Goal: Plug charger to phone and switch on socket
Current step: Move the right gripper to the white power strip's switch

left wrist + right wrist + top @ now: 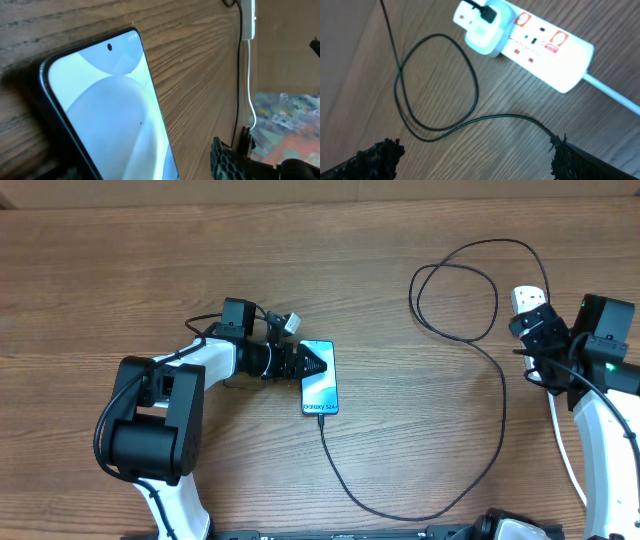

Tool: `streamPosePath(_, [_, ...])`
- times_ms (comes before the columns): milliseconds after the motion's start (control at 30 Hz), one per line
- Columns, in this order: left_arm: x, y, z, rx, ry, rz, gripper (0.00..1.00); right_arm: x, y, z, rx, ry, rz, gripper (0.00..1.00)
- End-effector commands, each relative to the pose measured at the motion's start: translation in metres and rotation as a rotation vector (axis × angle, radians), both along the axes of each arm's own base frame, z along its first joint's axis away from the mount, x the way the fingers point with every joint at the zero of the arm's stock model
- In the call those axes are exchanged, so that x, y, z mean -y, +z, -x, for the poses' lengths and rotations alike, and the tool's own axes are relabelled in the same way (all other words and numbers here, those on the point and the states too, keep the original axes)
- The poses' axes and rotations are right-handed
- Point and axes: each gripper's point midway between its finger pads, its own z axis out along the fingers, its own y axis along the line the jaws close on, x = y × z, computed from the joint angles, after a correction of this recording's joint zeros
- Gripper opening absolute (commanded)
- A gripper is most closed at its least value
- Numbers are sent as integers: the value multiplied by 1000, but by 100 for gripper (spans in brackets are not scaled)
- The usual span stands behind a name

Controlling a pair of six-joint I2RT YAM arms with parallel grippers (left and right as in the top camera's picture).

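Observation:
The phone (320, 385) lies flat mid-table with its cyan screen lit. The charger cable (497, 410) has its tip in the phone's near end (321, 418); it runs in a long loop to the right and ends at a white adapter (485, 32) plugged into the socket strip (547, 47). The strip has red switches (559, 37). My left gripper (317, 365) is open, straddling the phone's far end (100, 110); wood shows between the phone's edge and one finger (225, 160). My right gripper (477, 155) is open and empty, hovering above the strip (524, 298).
The strip's thick white cord (562, 450) runs along the right side toward the front edge, under my right arm. The black cable forms a loop (437, 85) on the wood beside the strip. The strip and cord show far off in the left wrist view (248, 30).

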Motion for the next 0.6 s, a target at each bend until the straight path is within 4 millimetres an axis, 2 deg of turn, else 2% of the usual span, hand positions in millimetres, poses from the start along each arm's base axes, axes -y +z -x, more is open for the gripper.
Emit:
streamPosePath(0, [-19, -28, -6, -15, 71, -164, 73, 20, 19, -4, 22, -46, 64, 99])
streamPosePath(100, [-23, -32, -7, -14, 83, -200, 87, 31, 25, -7, 13, -72, 62, 99])
streamPosePath(267, [-30, -38, -7, -20, 98, -252, 94, 43, 20, -19, -64, -85, 39, 100])
streamPosePath(400, [-32, -40, -6, -29, 100, -264, 97, 49, 3, -33, -186, -80, 0, 100])
streamPosePath(433, [-32, -40, -6, -29, 100, -264, 100, 51, -1, -37, -207, -79, -7, 95])
streamPosePath(567, [-33, -42, -3, -43, 100, -276, 100, 56, -14, -48, -276, -81, -31, 57])
